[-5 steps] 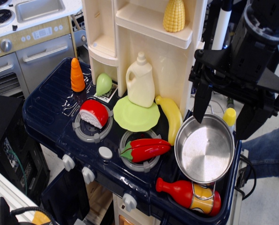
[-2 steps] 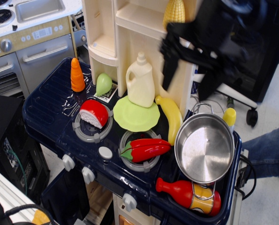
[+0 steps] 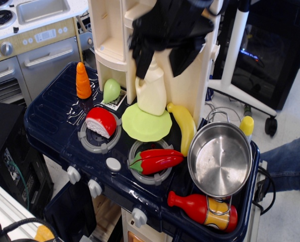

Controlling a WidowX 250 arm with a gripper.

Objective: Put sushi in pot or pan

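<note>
The sushi (image 3: 102, 121), red top over a white base, lies on the left grey burner of the dark blue toy stove (image 3: 49, 113). The steel pan (image 3: 220, 159) sits empty at the stove's right. My black gripper (image 3: 160, 63) is blurred high above the cream bottle, fingers (image 3: 141, 61) spread apart and holding nothing, up and to the right of the sushi and well left of the pan.
A light-green plate (image 3: 139, 128) bears a cream bottle (image 3: 151, 89). A banana (image 3: 185, 126), red chili (image 3: 157, 160), red bottle (image 3: 202, 207), orange carrot (image 3: 82, 80), green pear (image 3: 111, 91) and cream shelf unit (image 3: 114, 35) surround them.
My gripper has swept left, from beside the pan at the right, across the shelf unit, to above the cream bottle. The objects have not moved.
</note>
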